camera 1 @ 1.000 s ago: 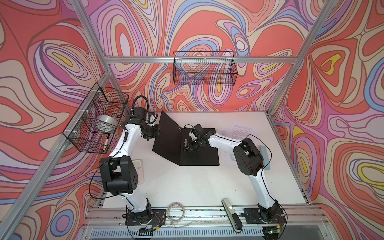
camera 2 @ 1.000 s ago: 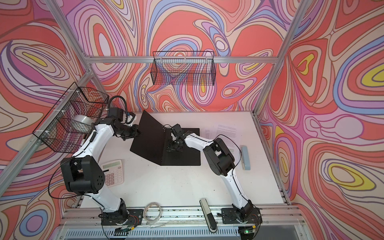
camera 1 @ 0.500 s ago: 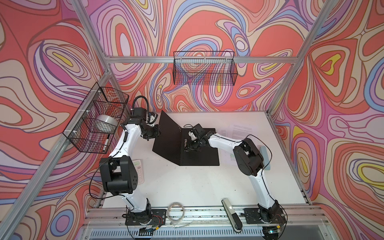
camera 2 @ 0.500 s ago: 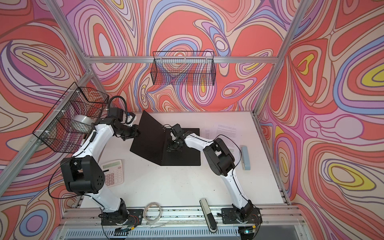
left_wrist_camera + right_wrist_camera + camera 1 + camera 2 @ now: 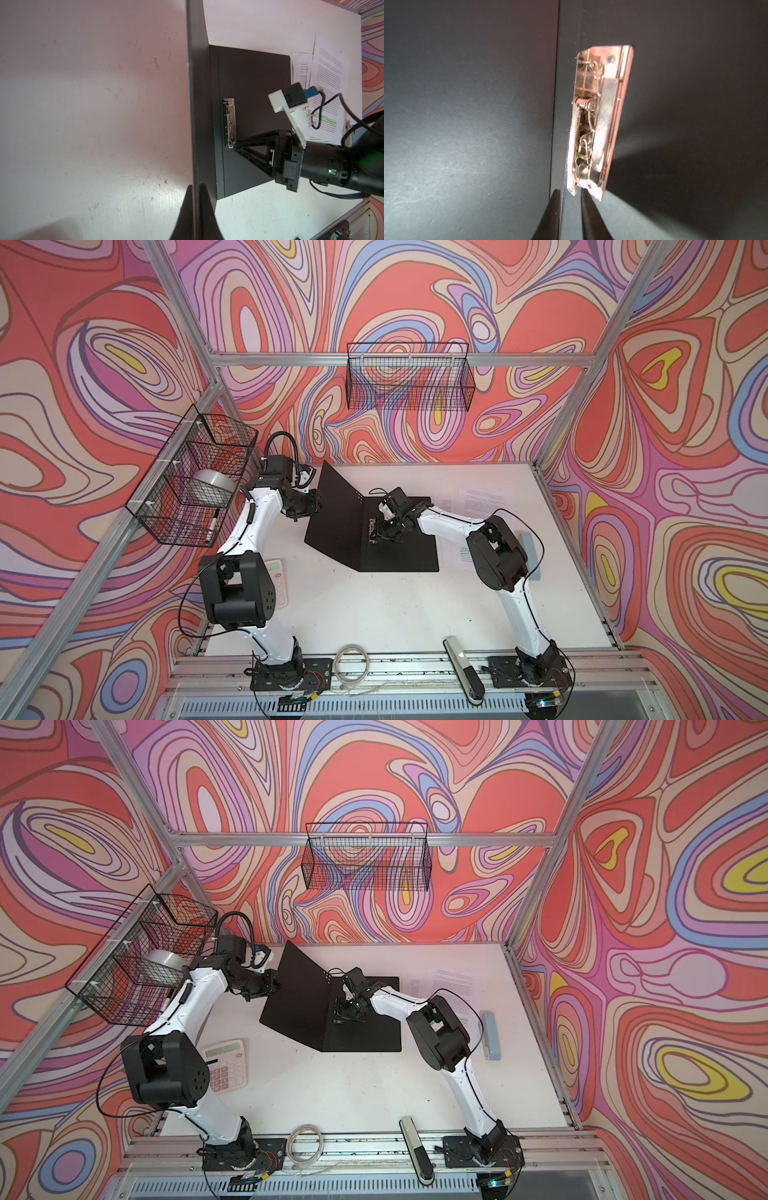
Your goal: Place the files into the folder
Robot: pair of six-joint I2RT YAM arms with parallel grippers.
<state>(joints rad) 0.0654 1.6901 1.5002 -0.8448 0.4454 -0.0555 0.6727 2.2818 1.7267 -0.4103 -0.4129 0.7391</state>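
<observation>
Folder (image 5: 399, 547): open on table (image 5: 374, 614); left cover is clamped, raised, by left hand (image 5: 196, 187). Right hand (image 5: 569, 192): narrowly apart at metal clip (image 5: 593, 124). Files (image 5: 484, 499): right of folder. Risk: cover slipped from pinch, shut onto right hand.

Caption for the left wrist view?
With the left gripper pinching the folder's raised cover, the right gripper tips reach the metal spine clip; files lie outside.

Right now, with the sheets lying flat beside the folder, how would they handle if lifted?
The files look thin and loose: probably floppy, sagging from an edge pinch. Flat on the table, their edges are likely hard to get under. Overlapped askew, they may slide apart.
</observation>
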